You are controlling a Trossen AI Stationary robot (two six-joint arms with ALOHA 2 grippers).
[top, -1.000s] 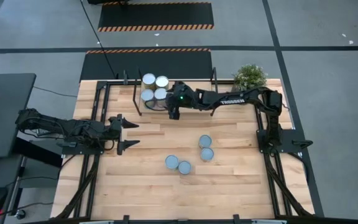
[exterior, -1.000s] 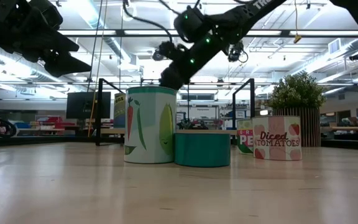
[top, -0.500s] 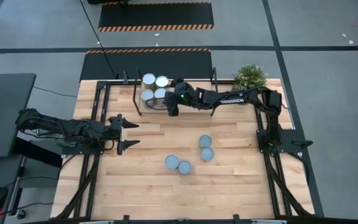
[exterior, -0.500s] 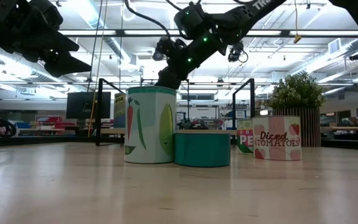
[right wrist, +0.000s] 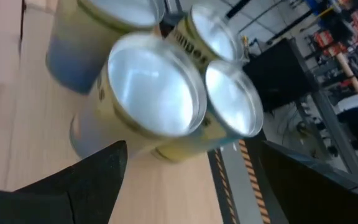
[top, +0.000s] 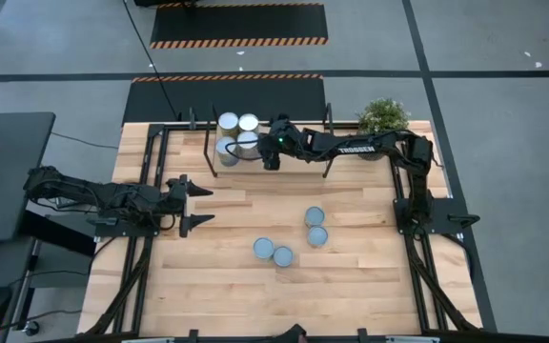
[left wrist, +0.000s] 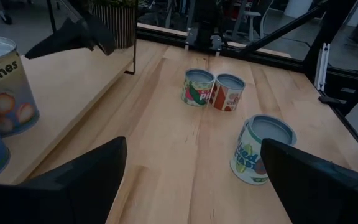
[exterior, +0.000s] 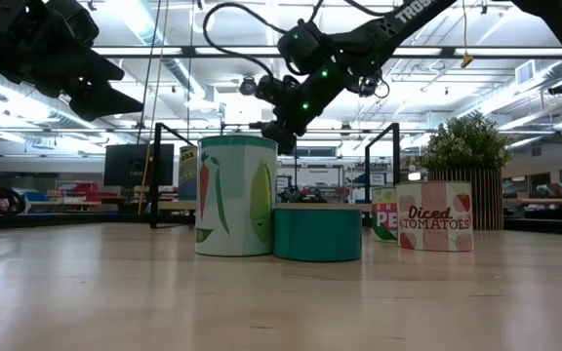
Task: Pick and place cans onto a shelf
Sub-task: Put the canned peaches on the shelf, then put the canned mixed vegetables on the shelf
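Four cans point(top: 236, 133) with silvery tops stand upright in a cluster at the left end of the wooden shelf point(top: 298, 164), at the table's far side. My right gripper point(top: 271, 159) is open and empty just to the right of them; its wrist view looks down on their tops point(right wrist: 154, 93). Four more cans stand on the tabletop in two pairs point(top: 315, 226) point(top: 273, 252), also seen in the low view point(exterior: 236, 195). My left gripper point(top: 193, 205) is open and empty above the table's left side.
A potted green plant point(top: 383, 116) stands at the far right corner. The shelf's black uprights point(top: 328, 143) frame the board, whose right part is bare. Bare tabletop lies along the near side.
My right gripper has drawn a little toward the table's far edge, staying open beside the shelf's cans. The cans have not moved.
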